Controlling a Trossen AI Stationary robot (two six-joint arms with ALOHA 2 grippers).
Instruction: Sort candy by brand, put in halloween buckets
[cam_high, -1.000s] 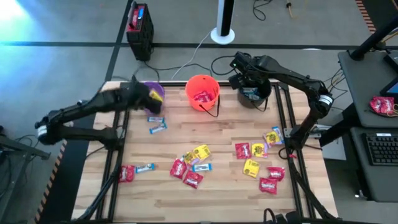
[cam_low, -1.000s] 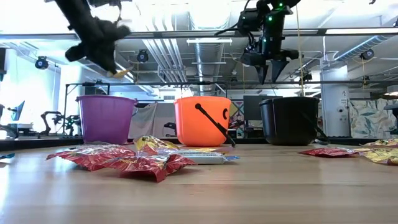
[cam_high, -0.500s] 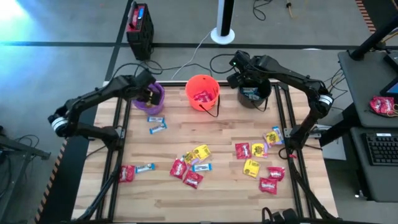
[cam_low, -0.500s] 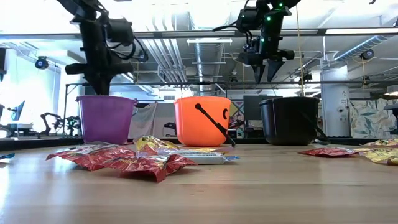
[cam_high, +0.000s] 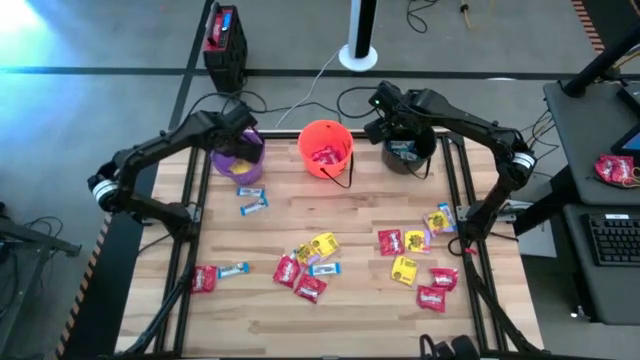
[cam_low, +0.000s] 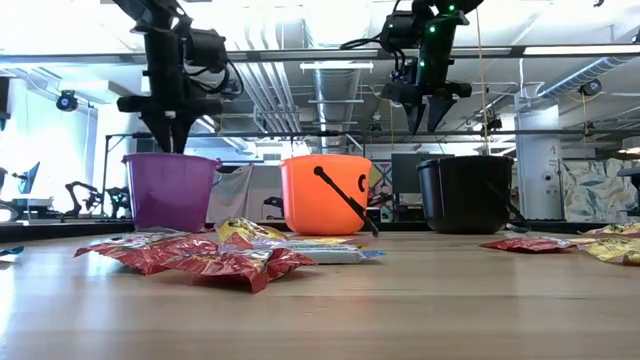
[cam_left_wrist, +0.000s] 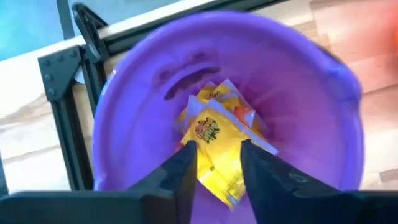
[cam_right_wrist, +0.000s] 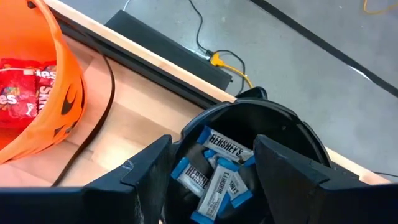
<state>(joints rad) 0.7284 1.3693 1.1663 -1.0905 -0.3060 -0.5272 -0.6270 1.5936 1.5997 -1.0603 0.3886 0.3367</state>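
Left end effector (cam_left_wrist: 214, 168) is hanging over the purple bucket (cam_left_wrist: 298, 81), fingers parted, gripping nothing, yellow packets (cam_left_wrist: 214, 140) lying inside. Right end effector (cam_right_wrist: 214, 171) is hovering half open and empty over the black bucket (cam_right_wrist: 292, 127), HERSHEY'S bars (cam_right_wrist: 227, 146) showing inside.

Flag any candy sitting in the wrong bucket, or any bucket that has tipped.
Nothing stands out. The purple bucket holds yellow packets, the orange bucket red ones, the black bucket blue-and-white ones. All three stand upright in the low view.
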